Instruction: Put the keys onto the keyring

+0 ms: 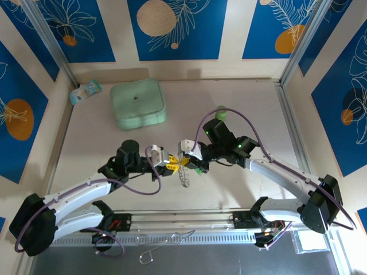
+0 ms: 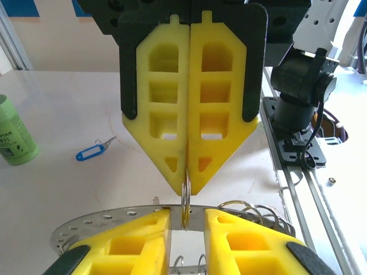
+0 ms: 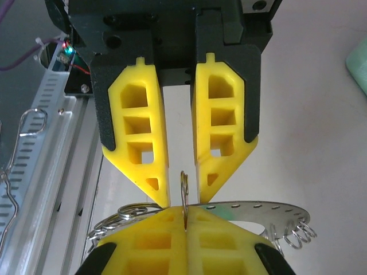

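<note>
Pinching keyring (image 2: 185, 206) edge-on, right end effector (image 2: 186, 184); ring's top hidden.

Enclosed tabletop bay, decorated walls, even lighting.

One table (image 1: 258, 114), pale beige top with faint marbled veining and a slight sheen, closed in on three sides. Back wall (image 1: 172, 28), left wall (image 1: 23, 114) and right wall (image 1: 344, 103): deep-blue panels printed with white line-drawn leaves and orange or tan discs, set apart by plain cream stripes (image 1: 120, 28). Two bare aluminium posts, one at the rear-left corner (image 1: 49, 40), one at the rear-right (image 1: 304, 40), both leaning outward in the top view. Aluminium rail (image 1: 189, 217) along the table's near edge, with a slotted strip (image 1: 74, 240) below it and a dark grey surface (image 1: 229, 260) beyond. Light diffuse, shadows soft and short.
</note>
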### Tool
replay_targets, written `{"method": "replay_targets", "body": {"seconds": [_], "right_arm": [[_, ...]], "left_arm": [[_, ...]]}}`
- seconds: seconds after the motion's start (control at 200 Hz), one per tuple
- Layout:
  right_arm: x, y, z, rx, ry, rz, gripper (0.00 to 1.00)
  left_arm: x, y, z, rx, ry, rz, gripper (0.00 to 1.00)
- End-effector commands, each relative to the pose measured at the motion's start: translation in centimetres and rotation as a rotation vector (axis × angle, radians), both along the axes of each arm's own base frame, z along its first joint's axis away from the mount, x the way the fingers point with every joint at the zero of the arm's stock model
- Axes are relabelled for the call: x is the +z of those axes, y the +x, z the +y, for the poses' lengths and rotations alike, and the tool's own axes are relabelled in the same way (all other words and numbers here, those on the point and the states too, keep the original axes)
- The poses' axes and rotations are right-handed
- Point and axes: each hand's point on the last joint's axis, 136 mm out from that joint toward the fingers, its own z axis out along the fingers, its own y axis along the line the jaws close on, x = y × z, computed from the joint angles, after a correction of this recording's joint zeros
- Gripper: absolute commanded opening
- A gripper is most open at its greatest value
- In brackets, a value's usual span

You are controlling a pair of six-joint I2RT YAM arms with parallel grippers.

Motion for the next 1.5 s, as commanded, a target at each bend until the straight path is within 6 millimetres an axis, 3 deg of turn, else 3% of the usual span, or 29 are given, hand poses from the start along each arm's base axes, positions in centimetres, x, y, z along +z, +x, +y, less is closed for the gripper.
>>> {"method": "replay_targets", "body": {"seconds": [0.0,0.145,0.21,0.3,0.39,0.56,0.835,1.225,1.495], "right_arm": [[0.6,-0.4,0.2,0.037,-0.025,-0.022,0.00],[0.6,-0.7,0.4,0.051,-0.032,-0.021,0.00],[0.6,-0.7,0.4,0.050,-0.030,-0.020,0.00],[1.1,-0.5,0.3,0.026,0.025,-0.028,0.00],[2.1,-0.6,0.0,0.014,0.134,-0.014,0.26],[2.1,-0.9,-0.6,0.000,0.244,0.006,0.33],[2.0,-0.7,-0.5,-0.014,0.289,-0.007,0.32],[2.3,-1.3,0.0,0.027,0.314,0.016,0.20],[2.1,-1.2,0.4,0.033,0.313,0.017,0.19]], "left_arm": [[1.1,-0.7,-0.5,-0.059,-0.012,-0.029,0.19],[1.2,-0.7,-0.5,-0.061,-0.013,-0.029,0.09],[1.2,-0.7,-0.5,-0.062,-0.014,-0.030,0.00],[1.2,-0.9,-0.5,-0.067,-0.017,-0.032,0.00],[1.7,-0.9,-0.5,-0.065,-0.050,-0.046,0.00],[2.5,-1.2,-0.6,-0.071,-0.107,-0.057,0.00],[2.7,-1.6,-0.6,-0.097,-0.143,-0.063,0.00],[3.0,-1.7,-0.8,-0.113,-0.169,-0.072,0.00],[3.7,-1.8,-0.8,-0.118,-0.201,-0.078,0.00]]}}
